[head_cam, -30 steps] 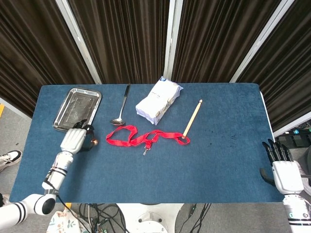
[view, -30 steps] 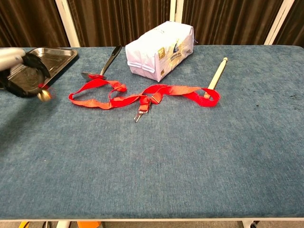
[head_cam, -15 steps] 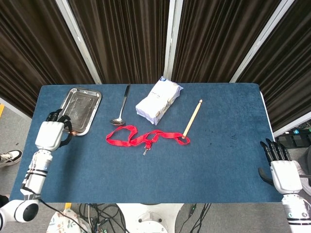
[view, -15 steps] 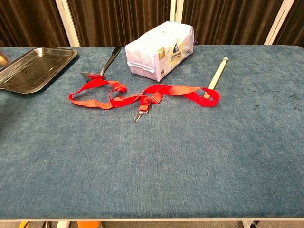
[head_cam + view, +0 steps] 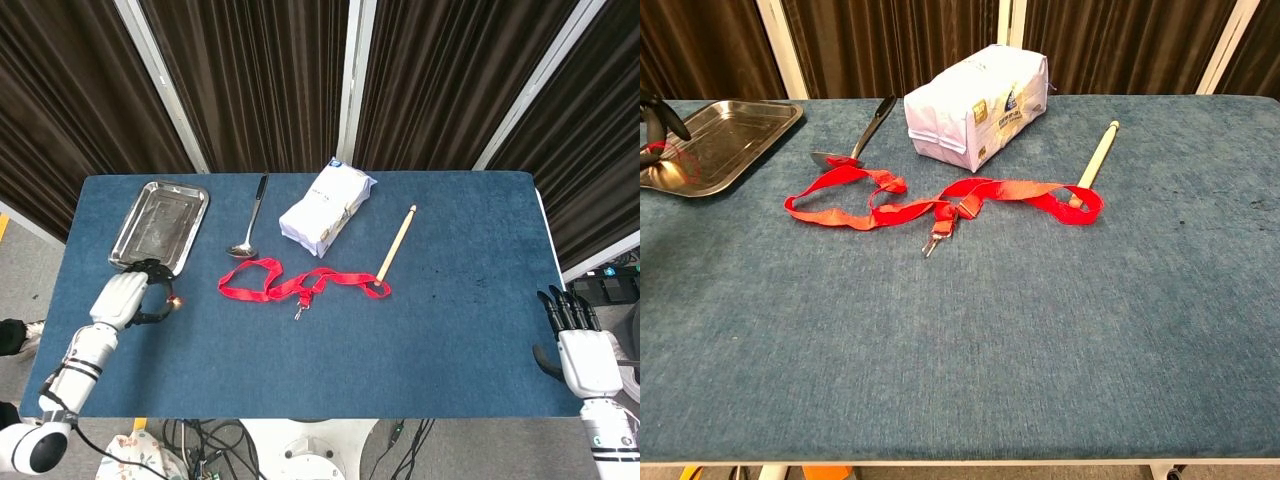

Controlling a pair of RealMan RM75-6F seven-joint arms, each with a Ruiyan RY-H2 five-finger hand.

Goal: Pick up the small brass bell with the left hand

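The small brass bell [image 5: 177, 300] shows as a tiny glint with a red tag at the fingertips of the left robot hand [image 5: 122, 297], near the desk's left edge, just in front of the metal tray [image 5: 160, 222]. The fingers curl around the bell and appear to pinch it; it is clear of the blue desk [image 5: 330, 370]. The pick-up looks nearly complete. The next move calls for keeping the pinch firm while holding the bell up, since so small a bell could slip. The right robot hand [image 5: 582, 352] rests with fingers apart at the desk's front right corner, holding nothing.
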